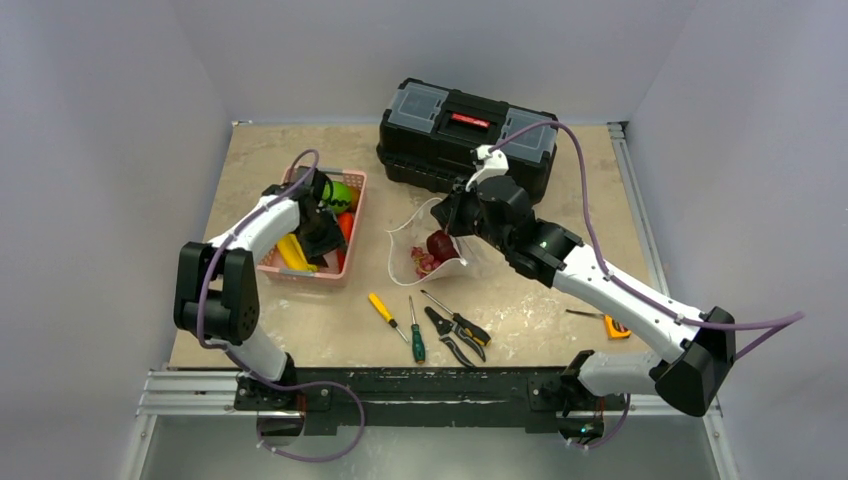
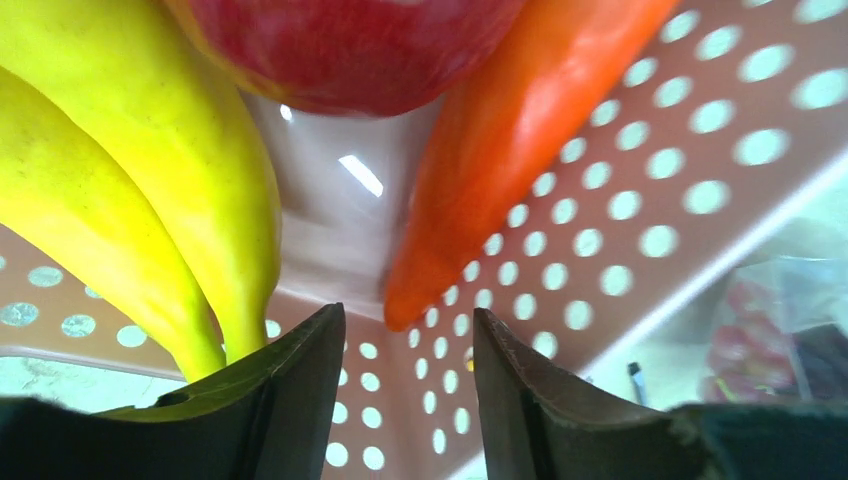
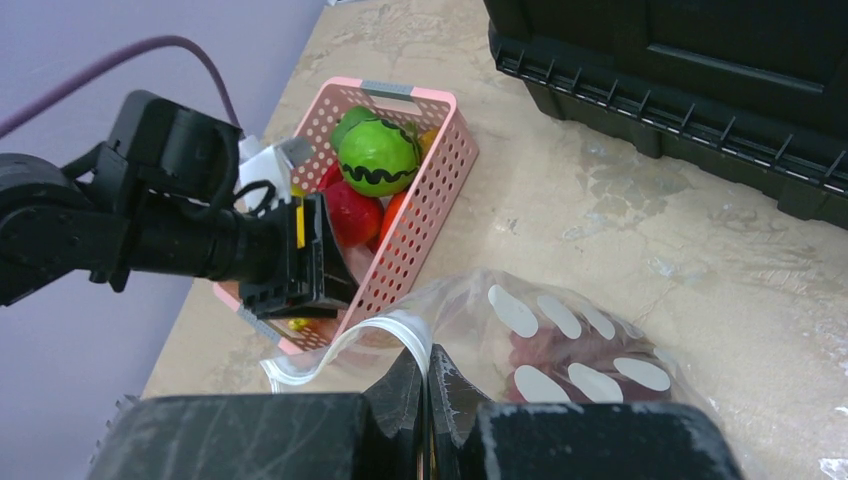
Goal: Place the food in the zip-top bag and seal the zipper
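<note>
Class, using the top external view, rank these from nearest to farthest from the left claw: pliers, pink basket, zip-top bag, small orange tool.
1. pink basket: the left claw reaches into it.
2. zip-top bag: just to the right of the basket.
3. pliers: near edge, centre.
4. small orange tool: far right.

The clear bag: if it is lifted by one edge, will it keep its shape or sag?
Probably sag: the bag is thin and crinkled, and its zipper strip curls beside the right end effector pinching its edge. The red food inside would likely slide to the lowest corner. It looks light.
</note>
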Controlling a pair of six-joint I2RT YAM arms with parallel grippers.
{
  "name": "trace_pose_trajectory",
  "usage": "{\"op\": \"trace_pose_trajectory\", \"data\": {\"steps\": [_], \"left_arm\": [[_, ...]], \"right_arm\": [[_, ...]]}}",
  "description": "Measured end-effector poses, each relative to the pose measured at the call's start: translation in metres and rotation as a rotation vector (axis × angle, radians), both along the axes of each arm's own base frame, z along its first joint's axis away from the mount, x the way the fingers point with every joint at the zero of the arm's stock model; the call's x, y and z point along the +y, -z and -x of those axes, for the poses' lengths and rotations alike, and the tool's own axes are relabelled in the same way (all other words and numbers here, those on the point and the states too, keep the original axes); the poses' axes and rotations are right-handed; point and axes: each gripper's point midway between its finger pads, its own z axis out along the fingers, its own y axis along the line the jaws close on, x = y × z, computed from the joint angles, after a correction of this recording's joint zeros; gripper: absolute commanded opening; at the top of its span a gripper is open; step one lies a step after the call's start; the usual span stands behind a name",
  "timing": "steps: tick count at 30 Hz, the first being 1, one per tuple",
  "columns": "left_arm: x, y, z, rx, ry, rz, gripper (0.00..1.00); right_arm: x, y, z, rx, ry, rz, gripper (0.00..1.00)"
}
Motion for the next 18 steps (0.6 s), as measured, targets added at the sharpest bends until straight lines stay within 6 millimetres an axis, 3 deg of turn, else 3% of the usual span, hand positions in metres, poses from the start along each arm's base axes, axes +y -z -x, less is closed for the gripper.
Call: {"op": "trace_pose_trajectory", "data": {"steps": [4,9,12,18], "left_arm": [[-0.002,-0.02,-0.022,-0.072,0.0,0.025,0.58],[0.002,-0.044,-0.068,-0.171,0.006,0.054,0.6],[0.002,-0.038,-0.086,-0.18,0.026,0.052,0.6],[0.0,-0.007,-0.081,-0.091,0.055,0.046,0.63]], "right_arm": [[0.0,0.0,0.0,-0.002,-0.002,0.0,0.0],[0.0,0.003,0.001,0.002,-0.001,0.003,0.0],[-0.001,0.005,0.001,0.004,-0.001,0.005,0.0],[-0.001,0.005,0.001,0.005,-0.002,0.005,0.0]]}}
